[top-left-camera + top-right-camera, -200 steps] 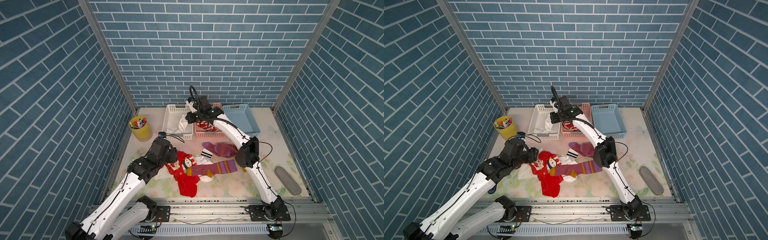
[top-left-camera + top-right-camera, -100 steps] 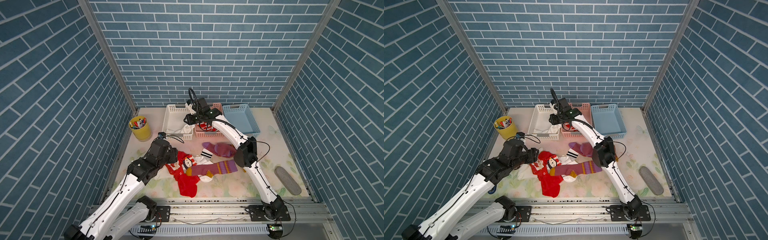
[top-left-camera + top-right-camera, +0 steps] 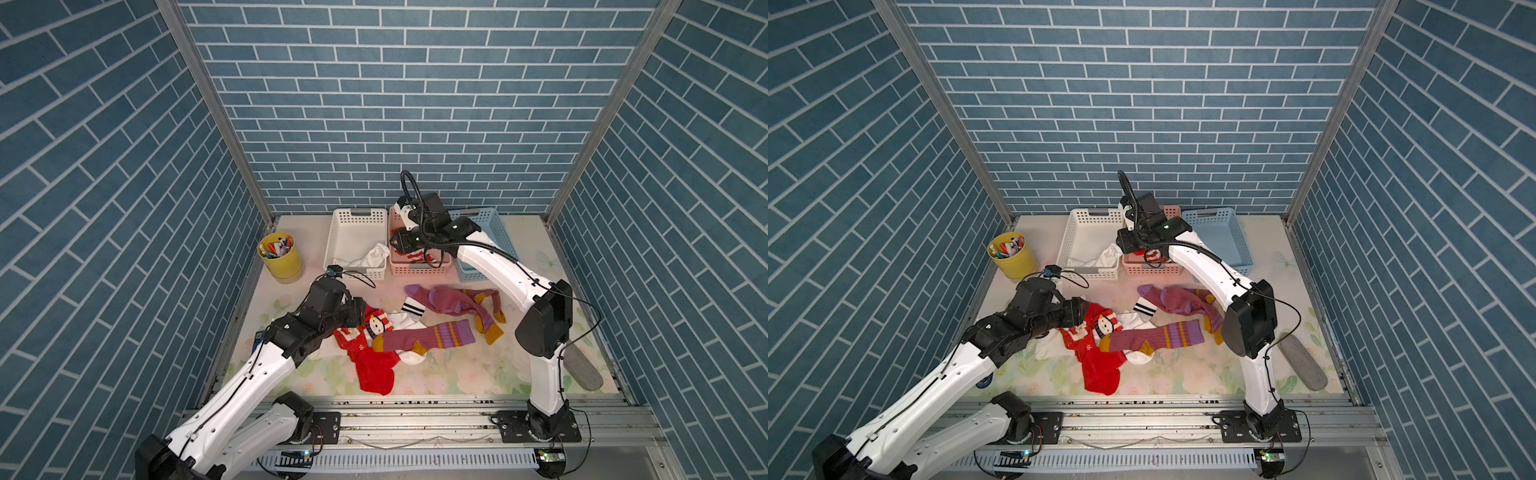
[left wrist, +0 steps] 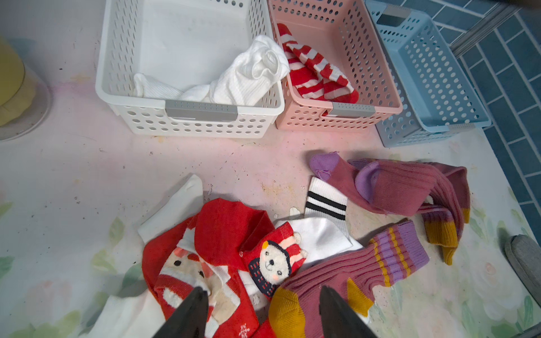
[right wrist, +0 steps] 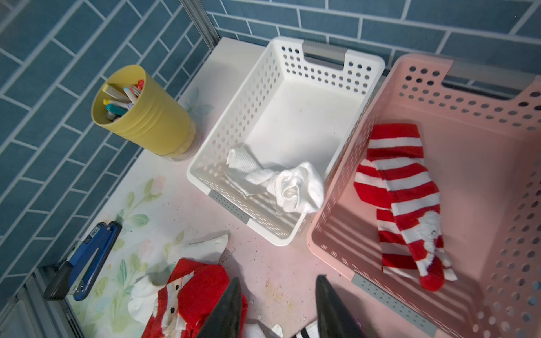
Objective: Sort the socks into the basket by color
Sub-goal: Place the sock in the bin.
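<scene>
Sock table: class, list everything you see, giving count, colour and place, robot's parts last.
baskets: 3, white basket, pink basket, blue basket, in a row at the back
plain sock: 1, white, in the white basket
striped sock: 1, red and white, in the pink basket
picture socks: apparently 2, red, mid-table
mauve socks: apparently 3, mauve and mustard, one across the picture socks, two behind
banded sock: 1, white and black, between the mauve socks
other white socks: count unclear, under the picture socks
cup of pens: 1, yellow, beside the white basket
oval pad: 1, grey, by the right arm
stapler: 1, blue, by the left arm
left gripper: open, over the picture socks
right gripper: open, empty, by the pink basket
</scene>
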Robot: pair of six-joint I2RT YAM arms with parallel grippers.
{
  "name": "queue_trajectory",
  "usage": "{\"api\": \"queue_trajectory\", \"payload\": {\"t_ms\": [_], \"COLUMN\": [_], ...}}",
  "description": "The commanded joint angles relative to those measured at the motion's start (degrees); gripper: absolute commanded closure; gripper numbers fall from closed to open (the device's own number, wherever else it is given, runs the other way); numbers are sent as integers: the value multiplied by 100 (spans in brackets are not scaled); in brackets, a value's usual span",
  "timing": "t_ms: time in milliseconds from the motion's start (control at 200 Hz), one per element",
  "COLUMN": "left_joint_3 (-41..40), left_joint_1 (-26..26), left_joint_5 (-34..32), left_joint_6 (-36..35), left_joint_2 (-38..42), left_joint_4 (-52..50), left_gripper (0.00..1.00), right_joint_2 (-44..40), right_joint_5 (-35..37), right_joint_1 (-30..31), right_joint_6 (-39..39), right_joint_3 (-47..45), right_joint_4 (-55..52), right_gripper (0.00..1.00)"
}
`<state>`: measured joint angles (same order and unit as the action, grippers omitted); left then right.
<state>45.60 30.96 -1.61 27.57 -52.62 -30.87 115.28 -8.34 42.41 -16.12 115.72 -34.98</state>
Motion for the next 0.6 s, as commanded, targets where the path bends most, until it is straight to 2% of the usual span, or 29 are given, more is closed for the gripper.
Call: {"api": "queue_trajectory", "payload": {"t_ms": [0,100,220,315,425,595], "left_joint_3": [38,43,115,148,150,172], "left_joint_1": [73,101,112,130,147,158], "left_joint_5": [2,16,4,-34,-87,-227], "left_joint_6": [-15,10,19,26,42,19], "left_joint_2": [-42,-87,-187,-180,-97,37], "left_joint_4": [90,158,130,59,-18,-210], "left_gripper": [33,32,33,33,33,32], "right_joint_2": [187,332,837,1410,1944,2503], "right_joint_5": [105,52,-67,-197,-123,118], "right_joint_1": [-15,-20,-14,-18,-19,-13], "right_joint_6": [128,93,100,76,65,66], "right_joint_3": [34,136,693,1232,1776,2411], "right_joint_4": [-23,41,-212,-383,-507,-682], "right_gripper": [59,60,76,82,87,89]}}
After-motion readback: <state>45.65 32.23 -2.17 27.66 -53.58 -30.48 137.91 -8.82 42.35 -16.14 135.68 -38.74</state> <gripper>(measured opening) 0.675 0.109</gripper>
